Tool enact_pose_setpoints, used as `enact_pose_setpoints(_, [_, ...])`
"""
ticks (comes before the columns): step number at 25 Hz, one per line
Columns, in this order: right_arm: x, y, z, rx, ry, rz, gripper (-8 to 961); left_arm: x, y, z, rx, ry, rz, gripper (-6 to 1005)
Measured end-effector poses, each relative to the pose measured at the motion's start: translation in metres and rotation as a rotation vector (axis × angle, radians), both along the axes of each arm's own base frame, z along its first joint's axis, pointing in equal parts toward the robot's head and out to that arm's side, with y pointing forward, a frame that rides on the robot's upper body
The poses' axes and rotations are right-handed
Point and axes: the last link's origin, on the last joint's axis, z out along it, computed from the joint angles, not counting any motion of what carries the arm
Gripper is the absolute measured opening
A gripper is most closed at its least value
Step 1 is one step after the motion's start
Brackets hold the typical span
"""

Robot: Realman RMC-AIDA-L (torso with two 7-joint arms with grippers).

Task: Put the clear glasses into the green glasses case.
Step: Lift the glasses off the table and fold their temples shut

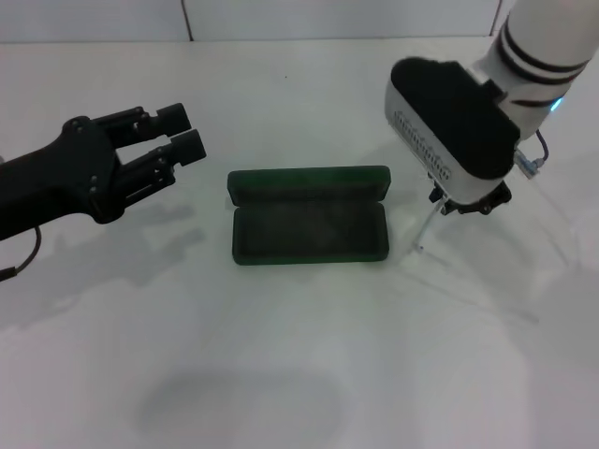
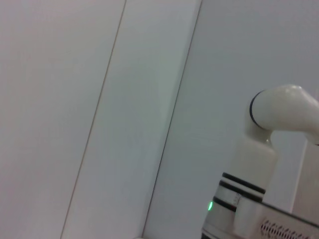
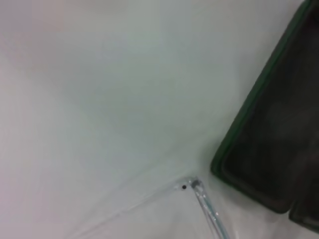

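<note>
The green glasses case (image 1: 309, 217) lies open in the middle of the table, its lid folded back on the far side and its dark lining empty; a corner of the case (image 3: 269, 144) also shows in the right wrist view. My right gripper (image 1: 465, 201) hangs just right of the case. One thin temple arm of the clear glasses (image 1: 426, 227) slants from under it down to the table beside the case's right end. The temple's tip (image 3: 193, 185) shows close to the case corner. The rest of the glasses is held in the gripper. My left gripper (image 1: 182, 131) hovers open and empty left of the case.
The white table (image 1: 281, 355) stretches toward the front and left of the case. A pale wall (image 1: 281, 19) stands at the table's far edge. The left wrist view shows only wall panels and the right arm (image 2: 269, 164).
</note>
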Motion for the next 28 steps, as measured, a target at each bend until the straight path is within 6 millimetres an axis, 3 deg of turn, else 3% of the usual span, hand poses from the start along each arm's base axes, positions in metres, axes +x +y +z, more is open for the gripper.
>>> enact_pose_setpoints(7, [-0.009,-0.016,0.032,0.068,0.122,-0.155,114,0.004,-0.001,0.009,0.009,-0.021,-0.040,416])
enact_pose_setpoints(10, [-0.010,-0.018,0.049,0.160,0.204,-0.214,114,0.005,-0.002,0.011,0.010,-0.026,-0.051,416])
enact_pose_setpoints(11, [-0.007,-0.022,0.063,0.216,0.269,-0.236,114,0.005,-0.002,0.011,0.010,-0.025,-0.054,416])
enact_pose_setpoints(12, [-0.007,-0.022,0.063,0.216,0.269,-0.236,114,0.006,-0.002,0.012,0.009,-0.024,-0.057,415])
enact_pose_setpoints(18, [0.013,-0.038,0.116,0.328,0.569,-0.362,114,0.013,0.003,0.013,0.004,-0.035,-0.079,416])
enact_pose_setpoints(24, [0.044,-0.069,0.178,0.379,1.074,-0.446,114,0.018,0.003,0.012,0.003,-0.059,-0.098,415])
enact_pose_setpoints(28, [0.071,-0.090,0.188,0.437,1.145,-0.510,114,0.019,0.004,0.015,0.011,-0.068,-0.104,415])
